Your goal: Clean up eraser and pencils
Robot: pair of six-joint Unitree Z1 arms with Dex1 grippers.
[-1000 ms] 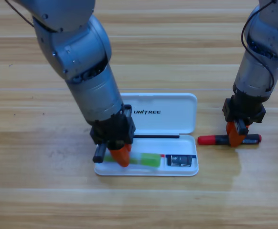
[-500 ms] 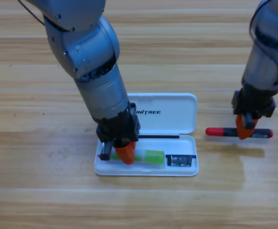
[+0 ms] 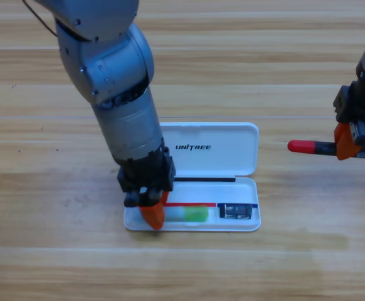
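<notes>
Right gripper [image 3: 347, 141] pinching black pencil [image 3: 314, 147] past mid-length, red end leftward: light, stiff, slippery. Left gripper [image 3: 152, 215] beside green pencil [image 3: 190, 214]; jaw state unclear.

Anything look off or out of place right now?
Nothing damaged or spilled. The green pencil and eraser lie in the white case, left gripper over its left end. The right gripper holds the black pencil outside it.

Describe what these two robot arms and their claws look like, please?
Both arms are rounded grey metal tubes with thick cylindrical joints; a thin black cable loops beside the left arm's top. Each ends in a blocky black gripper with two orange jaws: the left gripper and the right gripper. No markings show on them.
</notes>
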